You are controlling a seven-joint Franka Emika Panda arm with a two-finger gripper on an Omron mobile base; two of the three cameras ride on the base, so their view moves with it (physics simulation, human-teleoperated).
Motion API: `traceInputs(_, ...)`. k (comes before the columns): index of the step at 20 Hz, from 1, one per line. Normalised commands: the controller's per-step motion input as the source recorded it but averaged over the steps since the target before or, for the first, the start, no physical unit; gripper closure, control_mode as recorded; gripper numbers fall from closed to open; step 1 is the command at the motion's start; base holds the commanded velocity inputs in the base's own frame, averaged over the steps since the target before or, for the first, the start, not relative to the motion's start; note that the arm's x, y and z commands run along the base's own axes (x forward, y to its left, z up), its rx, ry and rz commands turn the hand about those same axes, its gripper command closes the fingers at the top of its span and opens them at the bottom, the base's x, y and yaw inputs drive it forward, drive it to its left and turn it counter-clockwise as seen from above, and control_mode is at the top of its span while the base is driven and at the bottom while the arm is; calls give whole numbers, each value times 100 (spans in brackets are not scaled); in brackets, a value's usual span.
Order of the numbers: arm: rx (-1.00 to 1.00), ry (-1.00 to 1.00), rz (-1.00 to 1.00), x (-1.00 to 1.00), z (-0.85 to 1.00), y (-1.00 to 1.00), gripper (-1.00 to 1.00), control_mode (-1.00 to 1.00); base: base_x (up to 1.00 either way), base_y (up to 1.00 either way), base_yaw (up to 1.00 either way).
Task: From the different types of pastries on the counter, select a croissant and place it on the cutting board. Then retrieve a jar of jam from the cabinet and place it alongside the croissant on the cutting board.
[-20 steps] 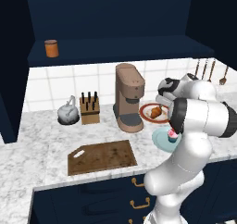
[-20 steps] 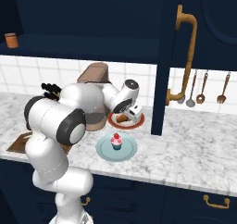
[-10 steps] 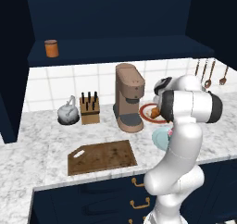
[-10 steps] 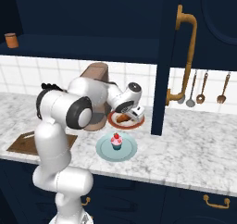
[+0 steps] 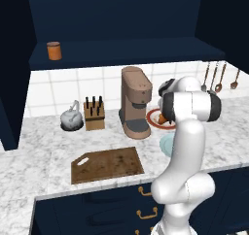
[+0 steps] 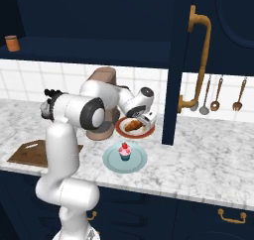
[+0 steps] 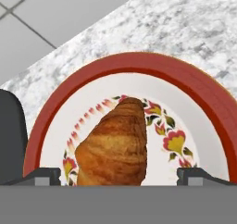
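Observation:
The golden-brown croissant (image 7: 115, 146) lies on a red-rimmed flowered plate (image 7: 194, 86) at the back of the counter (image 6: 213, 159). My gripper (image 7: 118, 177) hangs right over it, open, one fingertip (image 7: 44, 176) on each side and neither touching it. From the right base camera, the gripper (image 6: 148, 121) sits at the plate's right edge beside the croissant (image 6: 131, 125). The pink cupcake (image 6: 124, 151) stands on a teal plate (image 6: 111, 160) in front. The dark cutting board (image 5: 107, 163) lies to the left. The orange jar of jam (image 5: 53, 50) stands on the cabinet shelf (image 5: 121, 52).
A brown coffee machine (image 5: 136, 103) stands just left of the red plate. A knife block (image 5: 94, 115) and a grey kettle (image 5: 71, 118) are further left. An open navy cabinet door (image 6: 178, 65) with a brass handle (image 6: 198, 60) stands right of the plate. Utensils (image 6: 216, 92) hang on the wall.
The arm's elbow has swung and risen while the hand stayed over the red plate and settled lower around the croissant. The croissant has not moved.

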Motion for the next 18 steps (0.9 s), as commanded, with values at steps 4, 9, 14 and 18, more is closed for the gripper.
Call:
traceInputs(4, 2, 0, 0, 12, -22, 0, -100, -100, 0, 0, 0)
traceInputs(9, 1, 0, 0, 5, -21, 0, -100, -100, 0, 0, 0)
traceInputs(14, 0, 3, 0, 5, -33, 17, -100, -100, 0, 0, 0)
traceInputs(18, 0, 12, 0, 18, -14, 32, 100, -100, 0, 0, 0)
